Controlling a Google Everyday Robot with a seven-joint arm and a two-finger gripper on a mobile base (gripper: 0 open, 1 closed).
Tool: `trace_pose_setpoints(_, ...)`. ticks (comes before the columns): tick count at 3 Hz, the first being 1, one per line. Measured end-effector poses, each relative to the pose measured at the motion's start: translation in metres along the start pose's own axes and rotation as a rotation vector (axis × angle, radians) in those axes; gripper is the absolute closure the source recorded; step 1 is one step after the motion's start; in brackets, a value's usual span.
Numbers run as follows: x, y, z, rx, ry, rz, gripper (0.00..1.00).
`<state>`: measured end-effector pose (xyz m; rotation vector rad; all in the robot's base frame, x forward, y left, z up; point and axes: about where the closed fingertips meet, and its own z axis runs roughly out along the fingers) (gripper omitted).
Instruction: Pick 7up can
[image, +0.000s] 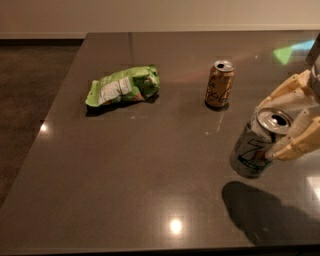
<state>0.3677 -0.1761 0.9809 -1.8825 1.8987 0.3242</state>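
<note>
7up can (249, 151) tilted w/in end effector (265, 132) grip, above table (140, 180)

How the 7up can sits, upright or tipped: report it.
Tipped: the 7up can leans in the gripper, which clamps its sides; its shadow lies apart below.

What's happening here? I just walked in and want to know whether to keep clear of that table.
The robot's gripper, at the right edge of the view, is closed on the 7up can, with one finger on each side near its top. The can hangs tilted, and its shadow lies apart from it on the dark table, so it looks lifted clear. An orange-gold can stands upright farther back and a green snack bag lies to the left; neither is touched.
</note>
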Motion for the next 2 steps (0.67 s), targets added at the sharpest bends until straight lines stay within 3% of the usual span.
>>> trace_pose_setpoints(1, -0.0394, -0.0316, -0.0387, 0.067, 0.022, -0.069, 1.0)
trace_pose_setpoints(2, -0.0399, -0.032, -0.0388, 0.071, 0.022, -0.069, 1.0)
